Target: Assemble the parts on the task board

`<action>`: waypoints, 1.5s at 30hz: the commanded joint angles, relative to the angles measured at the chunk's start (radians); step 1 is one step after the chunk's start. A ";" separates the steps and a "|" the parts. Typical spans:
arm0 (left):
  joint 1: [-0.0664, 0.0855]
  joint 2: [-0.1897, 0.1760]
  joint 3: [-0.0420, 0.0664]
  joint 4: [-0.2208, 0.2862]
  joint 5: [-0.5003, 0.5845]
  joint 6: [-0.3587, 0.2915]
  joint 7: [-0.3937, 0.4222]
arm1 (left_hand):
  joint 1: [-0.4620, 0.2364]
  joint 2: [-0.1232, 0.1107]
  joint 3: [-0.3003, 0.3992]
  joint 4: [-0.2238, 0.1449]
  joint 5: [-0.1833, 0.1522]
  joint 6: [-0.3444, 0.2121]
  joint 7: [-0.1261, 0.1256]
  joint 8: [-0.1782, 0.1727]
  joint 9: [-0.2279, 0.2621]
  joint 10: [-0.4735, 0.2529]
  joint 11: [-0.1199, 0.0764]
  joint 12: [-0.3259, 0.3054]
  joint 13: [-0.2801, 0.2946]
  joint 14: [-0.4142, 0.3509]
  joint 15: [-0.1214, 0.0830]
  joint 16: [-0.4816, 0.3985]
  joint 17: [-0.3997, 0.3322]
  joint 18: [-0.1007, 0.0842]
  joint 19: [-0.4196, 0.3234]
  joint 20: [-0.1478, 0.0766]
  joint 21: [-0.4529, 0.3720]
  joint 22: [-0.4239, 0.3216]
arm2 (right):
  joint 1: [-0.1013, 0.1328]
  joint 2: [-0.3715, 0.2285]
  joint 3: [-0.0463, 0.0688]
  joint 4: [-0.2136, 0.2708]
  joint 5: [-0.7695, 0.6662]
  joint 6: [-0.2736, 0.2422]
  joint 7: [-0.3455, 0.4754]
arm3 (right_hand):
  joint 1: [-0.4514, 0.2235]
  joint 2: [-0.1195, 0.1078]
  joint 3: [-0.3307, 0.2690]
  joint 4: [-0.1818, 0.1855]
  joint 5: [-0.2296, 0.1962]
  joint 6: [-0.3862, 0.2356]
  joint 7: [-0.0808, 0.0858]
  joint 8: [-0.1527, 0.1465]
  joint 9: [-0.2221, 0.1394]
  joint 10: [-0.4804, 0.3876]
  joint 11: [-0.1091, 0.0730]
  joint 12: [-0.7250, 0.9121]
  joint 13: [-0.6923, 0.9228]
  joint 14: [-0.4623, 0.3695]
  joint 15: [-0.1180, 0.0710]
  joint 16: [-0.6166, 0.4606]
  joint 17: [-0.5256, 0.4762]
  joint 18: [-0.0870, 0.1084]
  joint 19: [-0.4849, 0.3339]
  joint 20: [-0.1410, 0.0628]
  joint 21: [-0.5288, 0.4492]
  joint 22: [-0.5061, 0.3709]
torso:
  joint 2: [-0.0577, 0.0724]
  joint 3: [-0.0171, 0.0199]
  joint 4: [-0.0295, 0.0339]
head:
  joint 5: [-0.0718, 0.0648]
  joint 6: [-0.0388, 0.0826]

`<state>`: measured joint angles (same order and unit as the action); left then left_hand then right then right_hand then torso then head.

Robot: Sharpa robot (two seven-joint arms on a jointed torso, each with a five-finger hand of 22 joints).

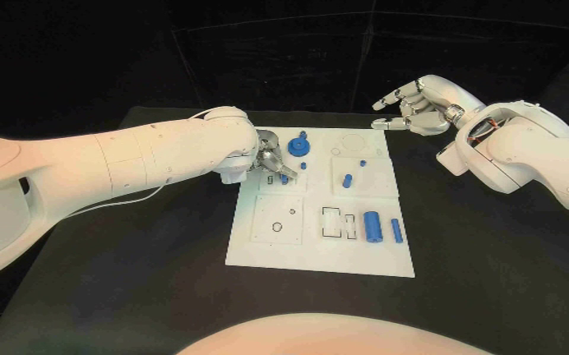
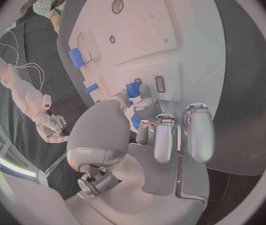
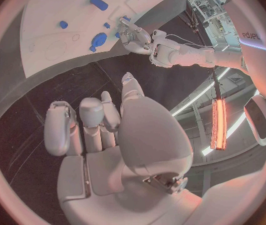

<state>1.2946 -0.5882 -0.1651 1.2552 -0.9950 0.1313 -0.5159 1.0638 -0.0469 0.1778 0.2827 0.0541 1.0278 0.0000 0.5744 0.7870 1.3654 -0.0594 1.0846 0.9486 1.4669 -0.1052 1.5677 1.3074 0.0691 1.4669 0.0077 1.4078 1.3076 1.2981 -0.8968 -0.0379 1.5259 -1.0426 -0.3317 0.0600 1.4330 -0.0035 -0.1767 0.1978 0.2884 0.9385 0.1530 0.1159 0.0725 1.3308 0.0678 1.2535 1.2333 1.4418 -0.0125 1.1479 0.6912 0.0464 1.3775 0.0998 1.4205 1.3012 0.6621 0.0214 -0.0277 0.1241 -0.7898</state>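
The white task board [image 1: 267, 252] lies mid-table. My left hand [image 1: 270, 159] is low over its far left corner, and a small blue part [image 2: 135, 121] sits pinched between thumb and fingers [image 2: 164, 135], right above the board [image 2: 170, 30]. Beside that hand are a blue gear-like part [image 1: 297, 145] and a small blue peg [image 1: 303, 165]. A blue cylinder [image 1: 348, 180] lies mid-board; a large cylinder [image 1: 372, 226] and a slimmer one [image 1: 396, 230] lie near the right edge. My right hand [image 1: 415, 110] hovers past the far right corner, fingers apart, holding nothing.
Rectangular slots [image 1: 338, 222] and a square panel with a small ring [image 1: 275, 227] mark the near half of the board. A round recess [image 1: 353, 143] lies at the far right. Black table [image 1: 131, 289] surrounds the board on all sides.
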 commanded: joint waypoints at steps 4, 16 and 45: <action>0.002 0.002 0.000 0.003 0.004 0.005 -0.006 | 0.092 0.048 0.018 -0.049 0.002 0.001 -0.002 -0.002 0.004 0.005 -0.006 -0.003 -0.005 0.104 -0.009 0.003 0.263 -0.018 0.024 -0.010 -0.005 0.038 | 0.003 0.001 0.001 0.002 -0.004 0.006 0.001 | -0.011 -0.002 -0.006 0.000 -0.007 0.008 -0.003 0.005 -0.001 0.000 -0.005 -0.003 0.000 0.001 -0.003 -0.004 -0.001 0.019 -0.006 -0.003 -0.005 -0.001 | 0.000 0.0003 0.0003 | 0.000 -0.002; 0.003 -0.007 0.001 0.015 0.051 -0.018 -0.002 | 0.212 0.081 0.100 -0.138 0.001 -0.031 0.007 -0.026 -0.001 -0.018 0.000 -0.041 -0.046 0.104 -0.005 0.003 0.263 -0.012 0.013 -0.008 -0.027 0.013 | 0.003 0.001 0.001 0.001 -0.005 0.008 0.000 | -0.011 -0.002 -0.007 0.000 -0.007 0.008 -0.003 0.005 -0.001 0.000 -0.005 -0.003 0.001 0.001 -0.003 -0.004 0.000 0.019 -0.007 -0.003 -0.006 -0.002 | 0.000 0.0006 0.0009 | -0.001 -0.002; 0.042 -0.021 0.002 0.025 0.069 0.035 -0.014 | 0.228 0.082 0.135 -0.157 -0.002 -0.035 0.013 -0.047 -0.012 -0.027 0.005 -0.061 -0.069 0.104 -0.001 0.003 0.263 -0.012 0.012 -0.004 -0.030 0.013 | 0.003 0.002 0.001 -0.004 -0.005 0.014 -0.003 | -0.009 -0.001 -0.007 -0.001 -0.008 0.008 -0.003 0.005 -0.001 0.000 -0.005 -0.003 0.001 0.001 -0.003 -0.005 -0.001 0.019 -0.007 -0.003 -0.006 -0.003 | 0.000 0.0020 0.0008 | 0.006 -0.003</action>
<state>1.3343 -0.6109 -0.1638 1.2831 -0.9343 0.1353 -0.5194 1.2674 0.0171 0.2484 0.1823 0.0522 0.9875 0.0179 0.5302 0.7755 1.3399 -0.0515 1.0292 0.8803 1.4633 -0.1087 1.5677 1.3074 0.0691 1.4632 0.0042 1.3790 1.3075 1.2984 -0.8952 -0.0379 1.5208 -1.0448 -0.3246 0.0563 1.4331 -0.0035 -0.1766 0.1977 0.2849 0.9421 0.1494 0.1159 0.0725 1.3308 0.0678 1.2535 1.2337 1.4418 -0.0125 1.1479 0.6915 0.0464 1.3775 0.0998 1.4205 1.2995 0.6613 0.0231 -0.0265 0.1290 -0.7922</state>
